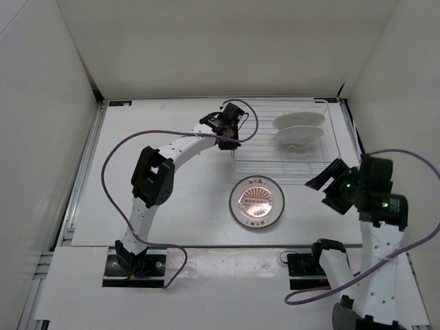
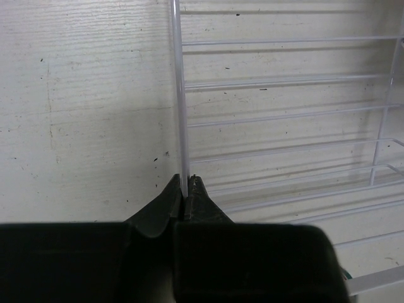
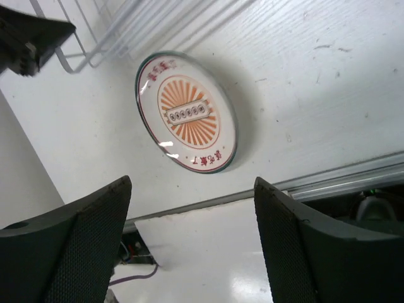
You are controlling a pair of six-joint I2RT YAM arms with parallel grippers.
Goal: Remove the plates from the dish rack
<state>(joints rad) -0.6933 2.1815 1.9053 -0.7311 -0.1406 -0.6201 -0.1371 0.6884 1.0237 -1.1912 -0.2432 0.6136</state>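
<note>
The right gripper (image 1: 328, 184) hangs at the near right with its fingers wide apart, holding nothing. Just left of it the sunburst plate (image 1: 258, 201) lies flat and face up on the table (image 1: 185, 220), already out and just in front of the rack (image 1: 261, 155). Farther back, the left gripper (image 2: 185, 189) has its fingers pinched together on the thin wire of the rack's left edge. At the rack's far right end, white plate (image 1: 299, 122) undersides stand in the slots; I cannot tell whether there is one plate or two. The pinch on so thin a wire looks easy to slip. If it does, lifting a plate against the prongs could drag the light rack. A plate gripped off-centre could also tip over or drop onto the sunburst plate.
</note>
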